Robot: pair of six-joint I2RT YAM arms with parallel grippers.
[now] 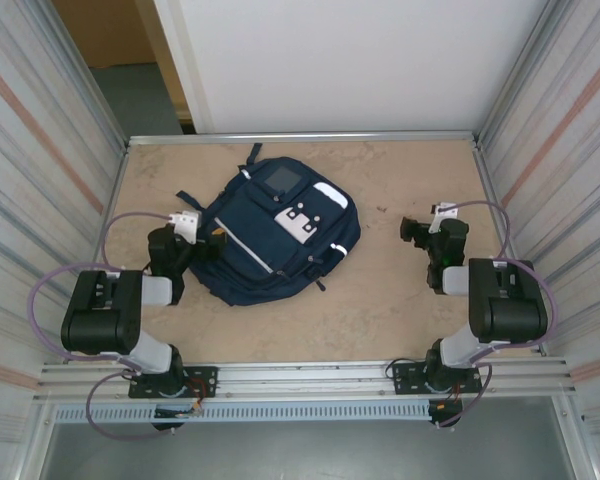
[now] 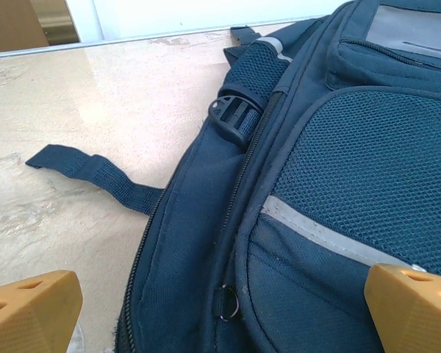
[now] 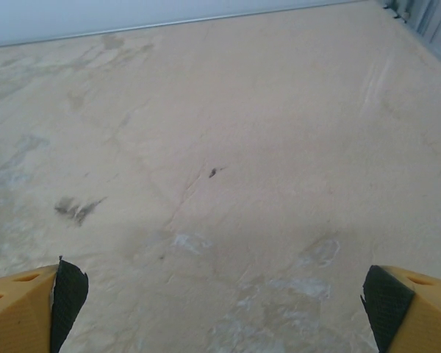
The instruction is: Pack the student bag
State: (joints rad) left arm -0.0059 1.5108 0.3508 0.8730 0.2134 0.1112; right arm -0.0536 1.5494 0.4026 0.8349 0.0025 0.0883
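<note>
The student bag point(image 1: 275, 235), a large navy-blue backpack with white reflective patches and a grey square patch, lies flat on the table left of centre. My left gripper point(image 1: 212, 240) is open at the bag's left side. In the left wrist view its orange fingertips point(image 2: 33, 309) straddle the bag's side seam point(image 2: 228, 243), close to a small zipper ring point(image 2: 228, 301) and below a black buckle point(image 2: 237, 118). My right gripper point(image 1: 412, 232) hangs open over bare table, well to the right of the bag. Bare tabletop lies between its orange fingertips point(image 3: 29, 305).
A loose dark strap point(image 2: 88, 170) of the bag trails left over the beige tabletop point(image 1: 390, 290). Corrugated metal walls point(image 1: 40, 170) enclose both sides, a white panel point(image 1: 350, 60) stands at the back, and a metal rail point(image 1: 300, 375) runs along the near edge.
</note>
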